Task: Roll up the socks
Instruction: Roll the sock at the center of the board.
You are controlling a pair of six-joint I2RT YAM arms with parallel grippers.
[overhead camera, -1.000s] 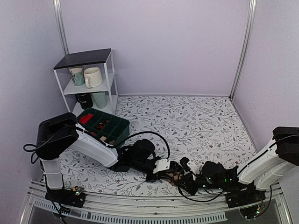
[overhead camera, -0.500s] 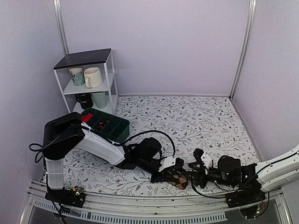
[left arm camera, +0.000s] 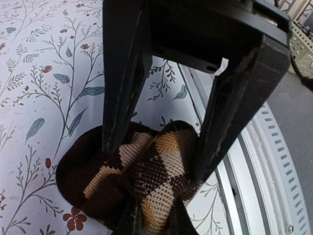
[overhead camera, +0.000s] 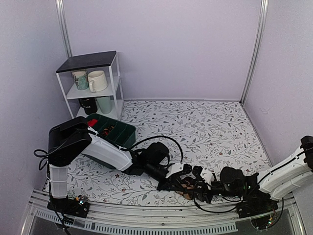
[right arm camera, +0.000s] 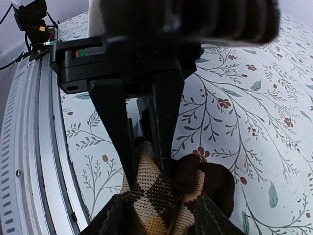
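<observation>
The socks (overhead camera: 185, 185), a brown pair with a tan and yellow diamond pattern, are seen bunched on the floral surface (overhead camera: 205, 127). They are placed close to its near edge, just beside the metal rail (overhead camera: 146, 224) and between the two arms. The left gripper (overhead camera: 177, 180) is lowered over the bundle. Its fingers (left arm camera: 122, 88) are nearly closed, and the patterned part of the bundle is held between them, with both tips touching the knit. A brown fold is seen lying outside one finger. The right gripper (overhead camera: 199, 190) is positioned on the opposite side. Its fingers (right arm camera: 111, 218) are pressed against the same bundle, which fills the gap between them. The two pairs of fingers are crossed close together over the socks. A green bin (overhead camera: 113, 131) and a white shelf (overhead camera: 93, 61) with mugs are seen well apart from them, at the far left.
</observation>
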